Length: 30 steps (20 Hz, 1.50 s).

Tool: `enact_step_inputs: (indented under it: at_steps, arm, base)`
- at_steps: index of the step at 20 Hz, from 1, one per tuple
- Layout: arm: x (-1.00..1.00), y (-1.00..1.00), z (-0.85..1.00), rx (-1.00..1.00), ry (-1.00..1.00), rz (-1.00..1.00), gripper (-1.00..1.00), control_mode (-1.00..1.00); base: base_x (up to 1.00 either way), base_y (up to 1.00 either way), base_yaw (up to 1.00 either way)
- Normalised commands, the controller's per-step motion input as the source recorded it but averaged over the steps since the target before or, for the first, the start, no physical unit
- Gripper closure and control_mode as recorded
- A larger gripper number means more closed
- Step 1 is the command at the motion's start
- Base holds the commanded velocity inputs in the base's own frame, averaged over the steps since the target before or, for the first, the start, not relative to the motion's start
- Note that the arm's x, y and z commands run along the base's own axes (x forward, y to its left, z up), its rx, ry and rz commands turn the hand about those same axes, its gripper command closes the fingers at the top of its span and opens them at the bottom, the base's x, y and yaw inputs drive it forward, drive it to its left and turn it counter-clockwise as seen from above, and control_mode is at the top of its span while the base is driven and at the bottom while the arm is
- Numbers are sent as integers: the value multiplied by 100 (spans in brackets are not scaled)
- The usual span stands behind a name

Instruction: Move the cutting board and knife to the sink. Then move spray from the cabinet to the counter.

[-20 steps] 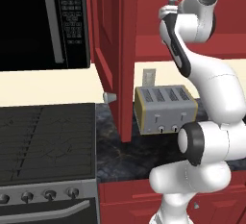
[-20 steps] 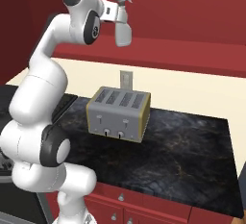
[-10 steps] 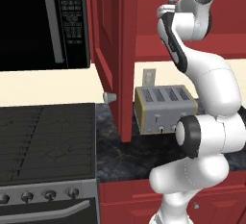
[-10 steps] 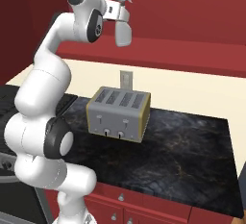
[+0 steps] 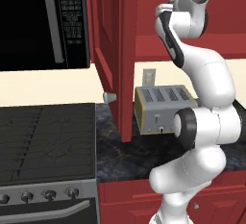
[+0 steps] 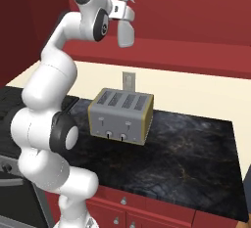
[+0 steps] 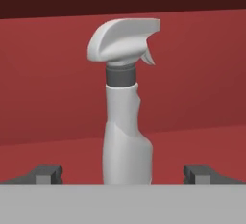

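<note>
The arm has moved forward: gripper (image 7: 123, 174) still spread wide, nearing the upright spray (image 7: 126, 107) inside the cabinet (image 7: 57, 83).

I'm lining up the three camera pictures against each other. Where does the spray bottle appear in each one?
Left base view: the arm's upper links stand in front of the cabinet opening; I cannot make the spray bottle out.
Right base view: spray bottle upper middle, upright in the cabinet, above the toaster.
Hand view: centre, upright.
Shared landmark: the toaster, in both base views.
</note>
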Motion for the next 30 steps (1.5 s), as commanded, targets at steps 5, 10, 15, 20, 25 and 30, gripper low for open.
enact_step_inputs:
  at_steps: [5,10,15,20,25,30]
  arm:
    - [27,-4,0,0,0,0,-100,-100]
    - [28,-1,0,0,0,0,-100,-100]
    - [25,-3,-1,0,0,0,-100,-100]
    - [21,-5,0,0,0,0,-100,-100]
    - [19,-6,0,0,0,0,-100,-100]
    - [16,-7,0,0,0,0,-100,-100]
  base:
    - [0,0,0]
    - [0,0,0]
    - [0,0,0]
    - [0,0,0]
    - [0,0,0]
    - [0,0,0]
